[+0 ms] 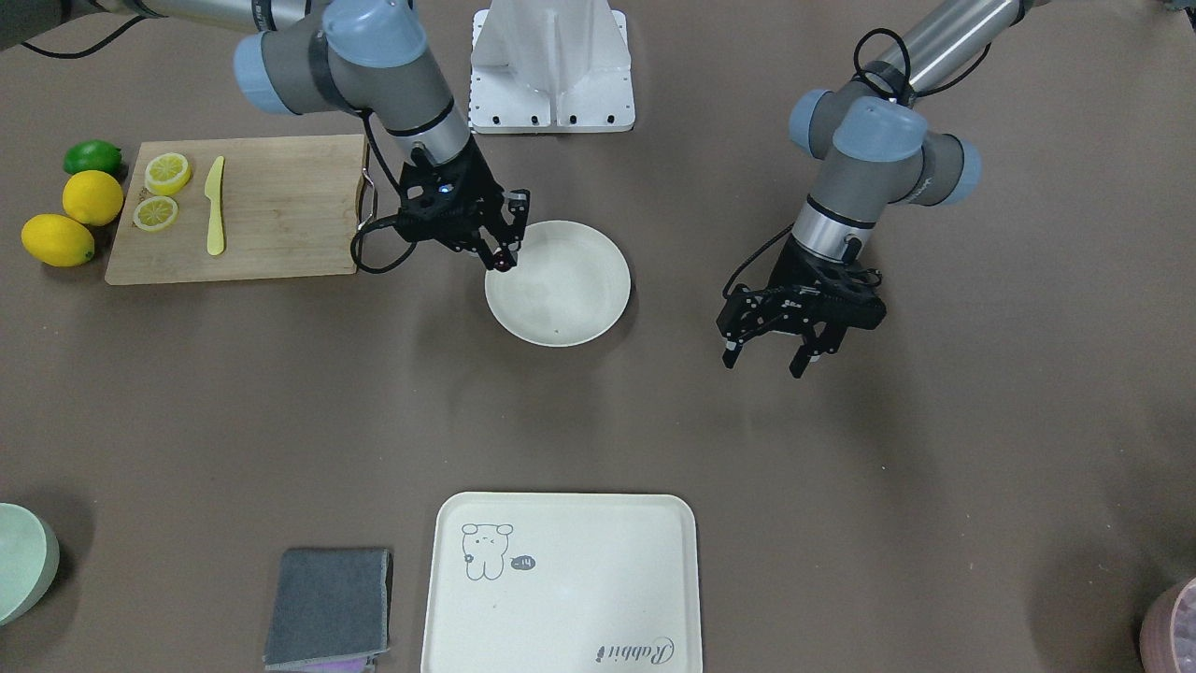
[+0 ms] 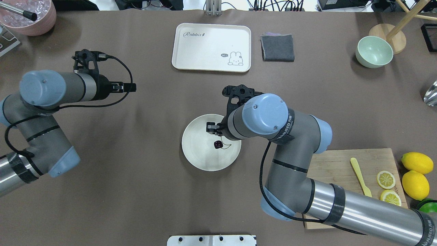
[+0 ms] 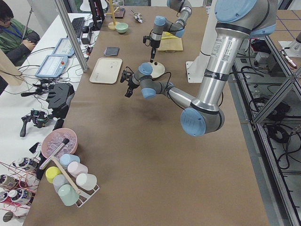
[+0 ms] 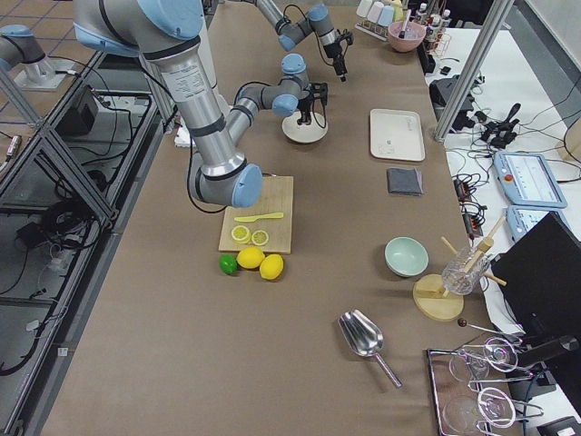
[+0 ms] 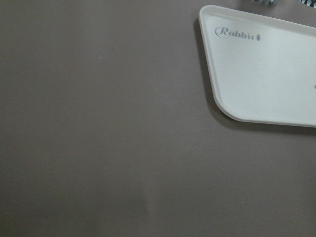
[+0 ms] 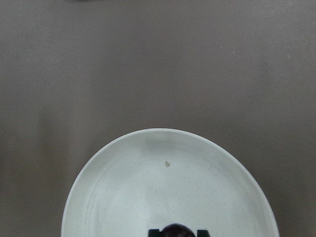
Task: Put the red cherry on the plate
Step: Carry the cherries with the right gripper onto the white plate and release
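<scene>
Red cherry [image 2: 217, 145] was nowhere near the left gripper [image 1: 764, 363], which hung over bare table at the left of the overhead view, well apart from everything, its jaws spread and empty. Toward the middle sat the plate [image 2: 201, 153]. Over its inner part the right gripper [image 1: 505, 254] reached down, clenched on the fruit. The right wrist view showed a dark round body pinched between the two tips, well above the plate's floor. It was not touching the plate. Further right lay a cutting board [image 2: 334, 164] with lemon slices [image 2: 385, 179], and whole lemons [image 2: 417, 163] beyond it. The red cherry looked very light, small and glossy, so probably slippery and apt to roll, and its thin stems seemed the weak part. A gentle pinch across one fruit's body seemed the safer hold, with a low release to stop it rolling off.
</scene>
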Controlling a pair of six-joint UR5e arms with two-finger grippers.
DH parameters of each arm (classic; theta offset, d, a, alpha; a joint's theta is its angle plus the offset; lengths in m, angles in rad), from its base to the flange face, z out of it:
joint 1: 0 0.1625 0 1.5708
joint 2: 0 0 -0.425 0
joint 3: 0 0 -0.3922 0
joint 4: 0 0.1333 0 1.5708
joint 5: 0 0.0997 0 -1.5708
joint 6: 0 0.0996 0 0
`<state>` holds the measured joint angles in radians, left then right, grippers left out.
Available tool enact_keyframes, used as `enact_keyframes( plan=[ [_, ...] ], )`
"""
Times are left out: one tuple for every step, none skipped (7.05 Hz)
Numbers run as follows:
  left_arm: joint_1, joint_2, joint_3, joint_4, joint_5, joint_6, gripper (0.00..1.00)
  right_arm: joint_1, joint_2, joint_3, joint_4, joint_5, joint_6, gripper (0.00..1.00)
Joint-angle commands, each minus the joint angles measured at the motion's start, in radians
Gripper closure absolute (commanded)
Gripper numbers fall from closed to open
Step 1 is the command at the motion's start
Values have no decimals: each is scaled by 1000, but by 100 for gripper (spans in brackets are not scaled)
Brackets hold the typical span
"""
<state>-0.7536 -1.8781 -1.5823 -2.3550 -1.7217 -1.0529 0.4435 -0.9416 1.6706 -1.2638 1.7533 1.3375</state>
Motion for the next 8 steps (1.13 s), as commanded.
enact_keyframes(
  plan=[
    [-87, 22, 1, 2, -126, 42, 2, -25, 20, -57, 1, -9, -1, 100],
    [-102, 24, -1, 0, -151, 42, 2, -25, 21, -71, 3, -9, -1, 100],
    [-116, 24, 1, 5, -154, 43, 2, -25, 26, -71, 4, -9, 15, 49],
    [-148, 24, 2, 6, -195, 50, 2, -29, 36, -69, 4, -9, 76, 0],
    [-189, 51, 2, 6, -252, 129, 2, -28, 50, -65, 3, -9, 87, 0],
    [-240, 89, 1, 5, -281, 237, 2, -7, 56, -51, -8, 0, 88, 0],
    [-278, 114, 2, 8, -304, 298, 2, 36, 57, -25, -40, 30, 86, 0],
    [-330, 135, 2, 23, -332, 339, 2, 116, 52, 50, -139, 131, 72, 0]
  ],
)
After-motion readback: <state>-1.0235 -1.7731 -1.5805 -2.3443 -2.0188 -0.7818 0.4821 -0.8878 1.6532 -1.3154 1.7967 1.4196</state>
